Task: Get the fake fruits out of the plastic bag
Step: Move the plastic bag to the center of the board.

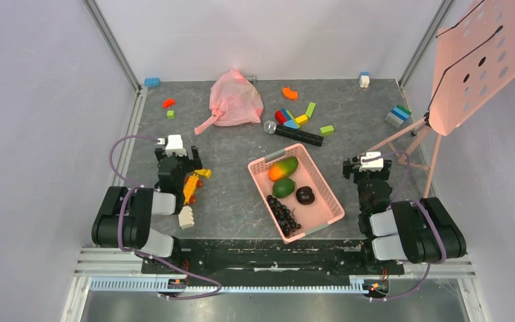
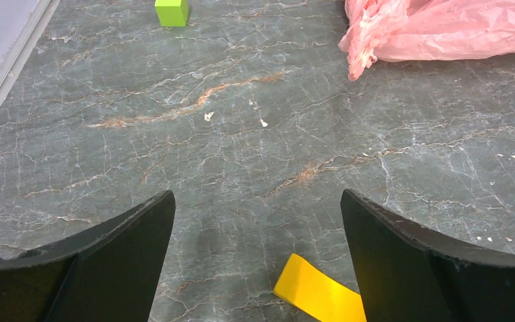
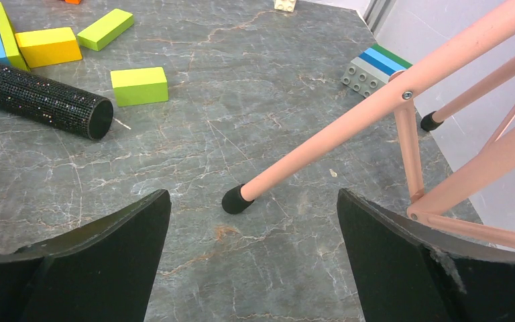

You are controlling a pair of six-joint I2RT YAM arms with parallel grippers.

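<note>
The plastic bag [image 1: 236, 102] lies bunched shut on the far counter [image 1: 228, 194], with no fruits seen in it. Left jaws and right jaws stand wide and empty, well apart from it, free to reach.

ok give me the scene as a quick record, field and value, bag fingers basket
plastic bag: far back, left of centre, bunched up
fake fruits: visible in the basket, none seen in the bag
left fingers: open, empty, bag ahead to the right
right fingers: open, empty, facing a stand foot
basket: near centre, holds mango, grapes, green fruit, dark fruit
progress: bag untouched
</note>
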